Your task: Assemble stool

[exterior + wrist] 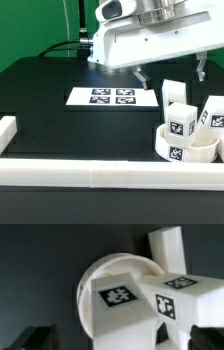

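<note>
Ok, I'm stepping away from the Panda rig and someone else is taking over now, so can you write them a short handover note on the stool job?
Gripper: open, holding nothing, hanging above the table behind the stool parts.
Parts: the round seat lies near the front rail on the exterior view's right. Several blocky legs stand bunched on and behind it; the wrist view shows two tagged legs against the seat disc. An exact leg count is hard to tell.
Marker board: flat on the table, mid-scene.
Done: legs already stand in the seat.
Left: apparently only finishing the legs already set in the seat.
</note>
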Robot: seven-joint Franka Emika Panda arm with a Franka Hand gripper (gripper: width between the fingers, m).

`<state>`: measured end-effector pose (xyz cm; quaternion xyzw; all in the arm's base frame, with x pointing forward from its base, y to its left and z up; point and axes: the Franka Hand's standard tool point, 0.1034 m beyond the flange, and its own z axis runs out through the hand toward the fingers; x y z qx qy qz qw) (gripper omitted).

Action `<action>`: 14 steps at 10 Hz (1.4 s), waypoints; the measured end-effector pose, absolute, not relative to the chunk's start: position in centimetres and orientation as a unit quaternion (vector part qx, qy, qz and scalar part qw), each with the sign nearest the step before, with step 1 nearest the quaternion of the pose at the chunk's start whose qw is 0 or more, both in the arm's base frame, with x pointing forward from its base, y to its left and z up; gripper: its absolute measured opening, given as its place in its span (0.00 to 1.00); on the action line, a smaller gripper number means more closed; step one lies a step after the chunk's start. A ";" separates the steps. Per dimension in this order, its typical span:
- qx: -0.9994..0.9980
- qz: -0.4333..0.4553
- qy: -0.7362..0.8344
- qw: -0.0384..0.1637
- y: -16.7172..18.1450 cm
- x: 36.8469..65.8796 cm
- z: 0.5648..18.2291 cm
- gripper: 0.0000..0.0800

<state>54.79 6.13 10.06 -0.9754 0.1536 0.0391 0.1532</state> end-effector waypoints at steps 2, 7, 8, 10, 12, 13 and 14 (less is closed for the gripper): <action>-0.972 0.079 0.149 0.166 6.1 55.2 10.1 0.81; -0.995 0.042 -0.010 0.095 6.7 55.9 10.5 0.81; -0.993 0.039 -0.050 0.096 6.6 55.9 10.4 0.81; -0.987 0.032 -0.119 0.099 6.5 55.9 10.4 0.81; -0.971 0.012 -0.220 0.090 6.2 56.2 10.3 0.81; -0.957 -0.002 -0.279 0.085 6.1 56.5 10.2 0.81; -0.945 -0.008 -0.319 0.079 6.1 56.6 10.2 0.81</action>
